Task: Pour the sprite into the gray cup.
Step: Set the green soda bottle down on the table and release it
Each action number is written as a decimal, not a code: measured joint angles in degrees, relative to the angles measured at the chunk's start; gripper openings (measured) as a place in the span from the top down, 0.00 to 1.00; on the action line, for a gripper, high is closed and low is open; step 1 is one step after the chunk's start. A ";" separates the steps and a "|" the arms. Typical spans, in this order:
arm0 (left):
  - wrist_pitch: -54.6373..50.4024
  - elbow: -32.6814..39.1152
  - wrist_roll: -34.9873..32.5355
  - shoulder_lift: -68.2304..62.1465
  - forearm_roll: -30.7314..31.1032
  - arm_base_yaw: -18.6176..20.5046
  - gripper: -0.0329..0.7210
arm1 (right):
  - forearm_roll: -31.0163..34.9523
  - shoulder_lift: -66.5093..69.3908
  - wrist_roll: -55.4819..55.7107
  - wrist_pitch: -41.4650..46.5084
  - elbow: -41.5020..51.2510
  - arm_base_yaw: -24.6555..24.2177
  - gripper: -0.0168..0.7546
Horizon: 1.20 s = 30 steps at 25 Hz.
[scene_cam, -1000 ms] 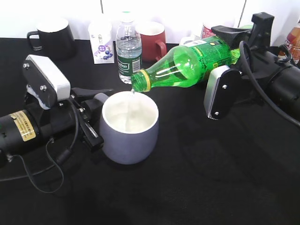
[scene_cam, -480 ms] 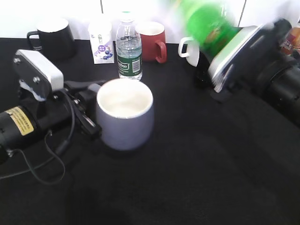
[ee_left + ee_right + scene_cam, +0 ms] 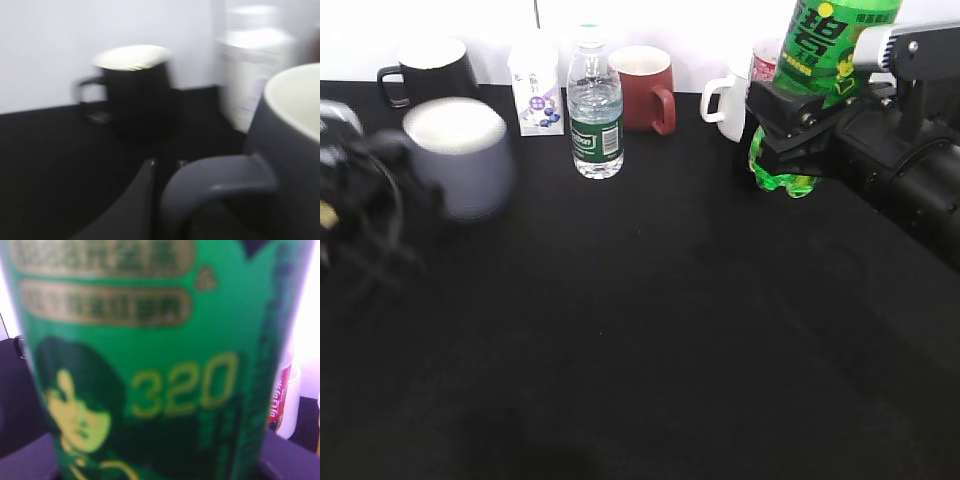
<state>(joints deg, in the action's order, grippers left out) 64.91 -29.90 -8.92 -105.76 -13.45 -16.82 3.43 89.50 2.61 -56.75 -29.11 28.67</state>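
The sprite [image 3: 825, 50] is a green bottle with a green-yellow label. It stands upright at the far right, its base [image 3: 780, 178] well above the black table. My right gripper [image 3: 790, 125] is shut on it, and its label fills the right wrist view [image 3: 150, 365]. The gray cup [image 3: 460, 160] is at the far left, blurred, white inside. My left gripper [image 3: 360, 190] is blurred beside it and shut on its handle [image 3: 220, 177]. One dark finger [image 3: 135, 200] shows next to the handle.
Along the back wall stand a black mug [image 3: 430, 75], a white carton [image 3: 535, 85], a clear water bottle [image 3: 595, 105], a brick-red mug [image 3: 642, 88] and a white mug [image 3: 732, 100]. The black mug [image 3: 135, 90] and the carton [image 3: 252, 70] are close behind the cup.
The bottle went from tilted over the cup to upright and moved back to the right. My left arm carried the cup to the left and toward the back.
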 joint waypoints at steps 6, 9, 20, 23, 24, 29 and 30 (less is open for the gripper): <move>0.64 -11.63 0.00 -11.27 0.77 6.40 0.87 | 2.31 0.00 0.14 1.97 0.00 -5.39 0.44; -0.58 -16.53 0.05 -14.49 2.60 6.40 0.87 | 3.43 0.00 0.15 2.54 0.64 -11.75 0.44; -2.11 -17.86 1.68 -16.38 1.97 5.21 0.62 | 3.87 0.00 -3.64 0.85 1.20 -19.87 0.44; -0.44 -13.30 1.75 -14.26 -1.05 3.30 0.61 | 4.00 0.00 -3.82 0.80 1.20 -19.87 0.44; -0.50 -10.89 1.75 -12.57 -1.57 3.02 0.61 | 4.26 0.00 -3.82 0.81 1.20 -20.05 0.44; -7.00 3.72 1.75 3.84 -2.11 -0.59 0.61 | 0.22 6.09 -2.17 0.74 -4.47 -28.77 0.44; -13.56 4.96 1.75 9.60 -2.11 -3.03 0.61 | -1.50 10.57 -1.03 0.74 -7.02 -29.97 0.44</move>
<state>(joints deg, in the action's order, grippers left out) 51.35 -24.95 -7.18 -96.15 -15.57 -19.85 1.93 100.07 1.58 -56.01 -36.13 -1.30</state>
